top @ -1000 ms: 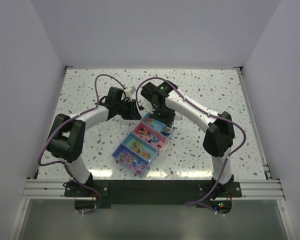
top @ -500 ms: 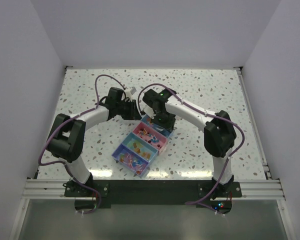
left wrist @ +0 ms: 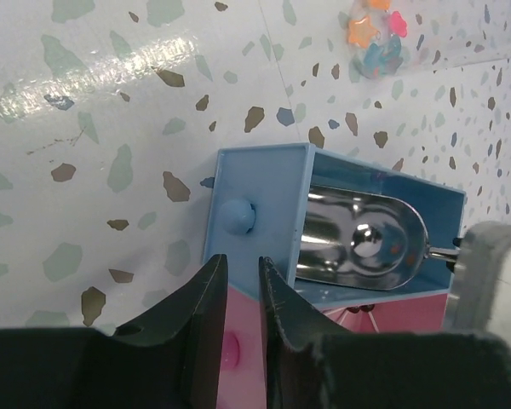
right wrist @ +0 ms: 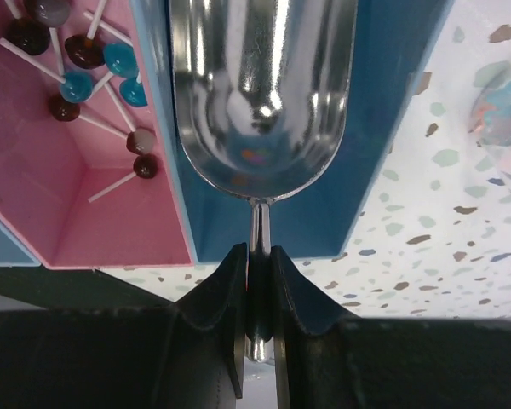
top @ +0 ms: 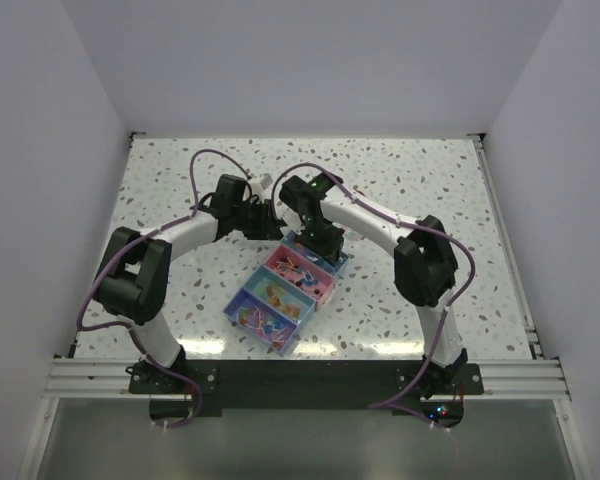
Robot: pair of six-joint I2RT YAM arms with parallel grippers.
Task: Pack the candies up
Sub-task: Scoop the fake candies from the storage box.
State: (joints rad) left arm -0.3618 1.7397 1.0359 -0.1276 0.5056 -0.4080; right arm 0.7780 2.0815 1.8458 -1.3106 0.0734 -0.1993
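A tray (top: 242, 290) of blue and pink compartments lies mid-table. Small candies (top: 264, 320) lie in its second-nearest compartment, and lollipops (right wrist: 77, 85) lie in the nearest blue one and the pink one. My right gripper (right wrist: 256, 249) (top: 325, 245) is shut on the handle of a metal scoop (right wrist: 260, 85) (left wrist: 362, 243), whose empty bowl rests in the far blue compartment (right wrist: 383, 128). My left gripper (left wrist: 242, 260) (top: 275, 225) is at the tray's far-left end wall. Its fingers are a narrow gap apart, near the pink compartment's knob (left wrist: 231, 349). More candies (left wrist: 375, 38) show through a clear container beyond the tray.
A round blue knob (left wrist: 236, 216) sticks out of the far blue compartment's end wall. The clear container of candies (right wrist: 502, 111) stands close to the right of the scoop. White walls close in the speckled table (top: 430, 190) on three sides.
The right arm swung its elbow leftward and its gripper shifted slightly left over the tray's far compartment with the scoop. The left arm stayed where it was.
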